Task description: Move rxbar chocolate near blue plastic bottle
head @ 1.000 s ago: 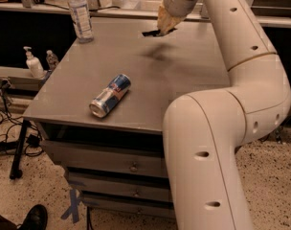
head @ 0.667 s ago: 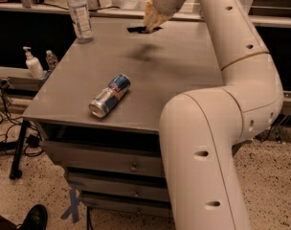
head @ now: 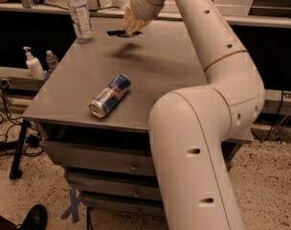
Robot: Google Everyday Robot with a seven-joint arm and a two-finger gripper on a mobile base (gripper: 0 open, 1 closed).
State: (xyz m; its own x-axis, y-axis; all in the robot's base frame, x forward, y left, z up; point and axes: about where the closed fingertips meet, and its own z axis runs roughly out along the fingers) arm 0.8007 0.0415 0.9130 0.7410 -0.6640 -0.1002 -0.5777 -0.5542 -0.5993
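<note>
A can [head: 110,95] lies on its side toward the front of the desk [head: 169,66]. Behind the can and to its left, the blue plastic bottle [head: 80,14] stands upright at the far corner. Straight behind the can, the end effector [head: 128,28] hangs above the desk's rear, clasping the rxbar chocolate [head: 117,33]. Left of the can, off the desk and lower, stand a pump bottle [head: 32,63] and a tiny bottle [head: 51,60].
</note>
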